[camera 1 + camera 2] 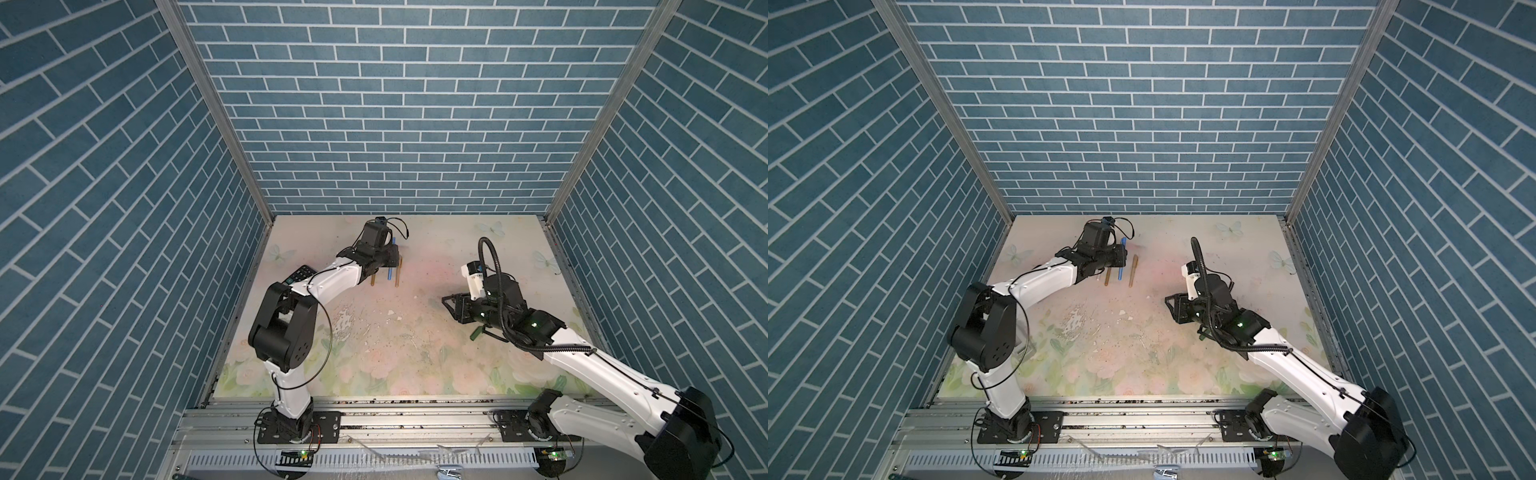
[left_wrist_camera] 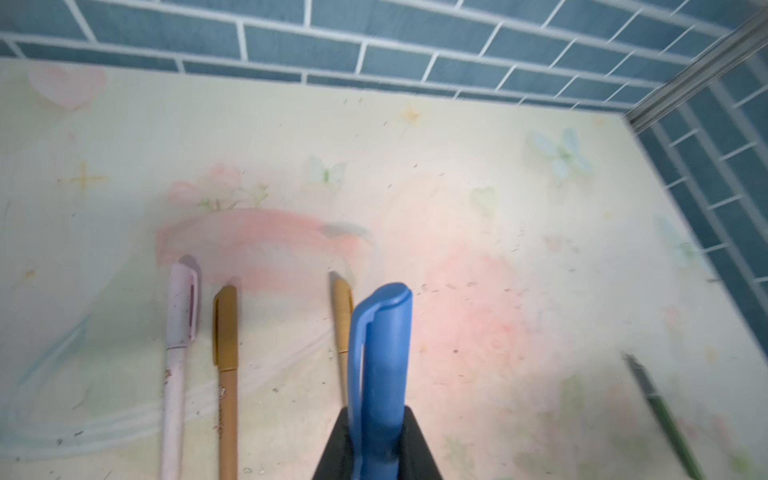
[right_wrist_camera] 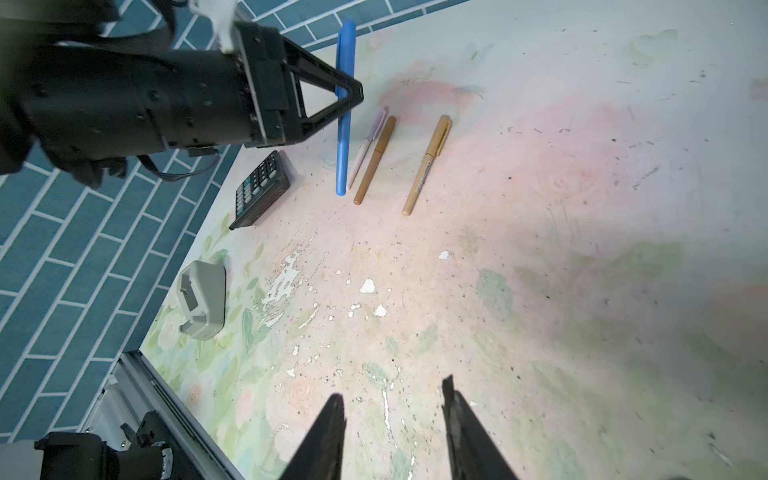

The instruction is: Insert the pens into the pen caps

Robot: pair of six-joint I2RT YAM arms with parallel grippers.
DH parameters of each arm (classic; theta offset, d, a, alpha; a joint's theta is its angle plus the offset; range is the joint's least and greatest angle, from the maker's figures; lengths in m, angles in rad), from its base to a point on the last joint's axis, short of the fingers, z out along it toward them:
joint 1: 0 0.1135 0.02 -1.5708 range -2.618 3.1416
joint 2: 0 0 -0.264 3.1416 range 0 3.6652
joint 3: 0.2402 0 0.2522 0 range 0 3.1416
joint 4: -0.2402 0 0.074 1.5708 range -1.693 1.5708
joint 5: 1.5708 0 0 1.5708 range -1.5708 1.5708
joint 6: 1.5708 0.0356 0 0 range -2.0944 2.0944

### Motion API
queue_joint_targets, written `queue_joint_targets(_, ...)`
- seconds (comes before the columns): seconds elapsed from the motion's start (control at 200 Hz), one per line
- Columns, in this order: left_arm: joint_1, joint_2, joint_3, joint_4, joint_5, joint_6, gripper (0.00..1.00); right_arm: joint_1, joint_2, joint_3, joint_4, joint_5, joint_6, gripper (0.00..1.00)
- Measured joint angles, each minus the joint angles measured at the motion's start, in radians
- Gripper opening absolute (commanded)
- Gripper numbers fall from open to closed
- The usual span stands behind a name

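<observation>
Floral mat [image 1: 415, 332], blue pen [image 3: 341, 158], cap [image 2: 380, 353] pointing up

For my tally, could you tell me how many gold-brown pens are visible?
2: the darker gold-brown pen lies beside the pink pen; the lighter gold-brown pen lies apart, both capped.

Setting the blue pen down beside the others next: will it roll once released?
Probably not far: the blue pen is round, but its cap clip juts out and should stop it. It looks stiff and light: the left pincer holds it straight from one pinch. Smooth plastic might slip.
</observation>
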Motion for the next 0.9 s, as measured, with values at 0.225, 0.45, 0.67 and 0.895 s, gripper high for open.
queue_joint_targets(0.225,-0.001,0.186,0.114,-0.084,-0.069,0.031,0.15,-0.005,-0.141,-0.056,-0.083,0.053,0.004,0.42)
queue_joint_targets(0.45,-0.002,0.266,0.201,-0.111,-0.097,0.036,0.20,-0.006,-0.250,-0.093,-0.156,0.093,0.019,0.43)
queue_joint_targets(0.67,-0.003,0.336,0.269,-0.129,-0.108,0.041,0.26,-0.008,-0.274,-0.093,-0.205,0.120,0.018,0.43)
queue_joint_targets(0.895,-0.003,0.340,0.277,-0.156,-0.108,0.046,0.29,-0.008,-0.279,-0.092,-0.246,0.142,0.018,0.43)
